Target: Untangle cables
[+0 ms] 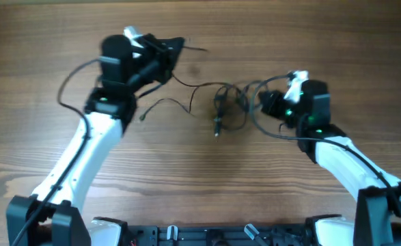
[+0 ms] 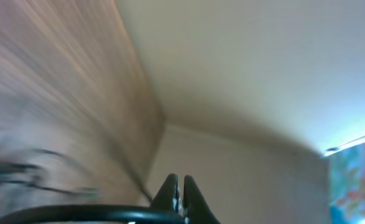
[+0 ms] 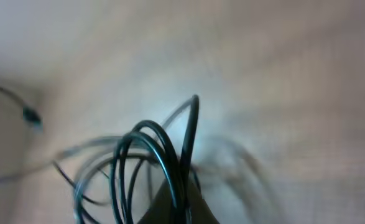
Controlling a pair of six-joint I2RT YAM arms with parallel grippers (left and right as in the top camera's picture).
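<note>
- While the left gripper is hovering tilted over the far left of the table, its jaws are pressing fully together. The left wrist view is showing a thin dark strand running up to its tips, so it is apparently pinching one end of the cables.
- Just right of that arm, one strand is lying loose on the wood. Its small plug end is pointing toward the near left, apart from the main clump.
- At the middle of the table, the cables are bunching into a dark knot. Several strands are crossing there, and another plug is trailing toward the near edge.
- To the right of the knot, wide loops are curling toward the right gripper. Its jaws are clamping shut on a bundle of those loops, and the right wrist view is showing several coils stacking right at its tips.
- As a judgement of progress, both sides are being gripped and a couple of strands are stretching out leftward. The central knot is looking thoroughly tangled, though, so most of the separating is waiting to be done.
</note>
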